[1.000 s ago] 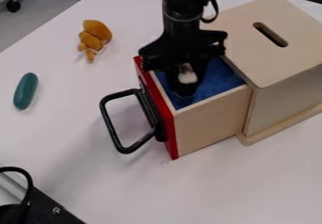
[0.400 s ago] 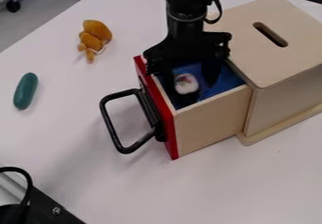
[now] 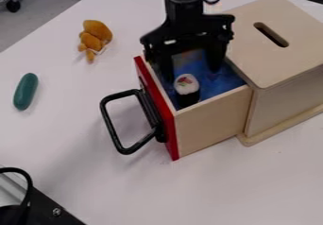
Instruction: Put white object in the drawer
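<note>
The black gripper hangs over the pulled-out drawer, its two fingers spread apart with a gap between them. In the blue-lined drawer, with its red front and black handle, stands the white object, a white-topped piece with small coloured marks and a black lower part. It sits near the drawer's front-side corner, a little nearer the camera than the gripper, which is not closed on it.
The wooden box with a slotted top stands behind the drawer at the right. A brown plush toy and a green oblong object lie on the white table. Black equipment occupies the lower left corner.
The gripper has opened and let go of the white object, then risen slightly and moved back from it. The object now stands uncovered in the drawer.
</note>
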`<state>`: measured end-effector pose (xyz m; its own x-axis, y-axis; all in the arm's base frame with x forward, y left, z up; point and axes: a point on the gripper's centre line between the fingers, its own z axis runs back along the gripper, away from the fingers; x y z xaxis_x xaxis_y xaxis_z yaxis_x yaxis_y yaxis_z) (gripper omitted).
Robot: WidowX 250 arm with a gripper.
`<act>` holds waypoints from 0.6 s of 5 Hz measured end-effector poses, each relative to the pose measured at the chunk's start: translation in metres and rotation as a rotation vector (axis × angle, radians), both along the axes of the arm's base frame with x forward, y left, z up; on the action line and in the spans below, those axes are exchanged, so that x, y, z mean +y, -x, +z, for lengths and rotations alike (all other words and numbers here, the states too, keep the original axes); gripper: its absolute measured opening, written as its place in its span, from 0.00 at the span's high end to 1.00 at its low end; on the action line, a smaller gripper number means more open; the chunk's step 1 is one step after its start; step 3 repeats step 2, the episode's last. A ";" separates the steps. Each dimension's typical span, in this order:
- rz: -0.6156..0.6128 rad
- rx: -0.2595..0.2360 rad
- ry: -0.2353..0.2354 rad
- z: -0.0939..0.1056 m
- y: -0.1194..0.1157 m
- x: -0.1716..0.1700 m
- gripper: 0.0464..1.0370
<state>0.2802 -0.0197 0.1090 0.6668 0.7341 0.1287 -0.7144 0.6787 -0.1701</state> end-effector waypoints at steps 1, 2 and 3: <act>-0.010 -0.077 0.020 0.033 0.004 -0.002 0.04; -0.016 -0.084 0.019 0.035 0.004 -0.002 0.04; -0.016 -0.084 0.019 0.035 0.004 -0.002 0.04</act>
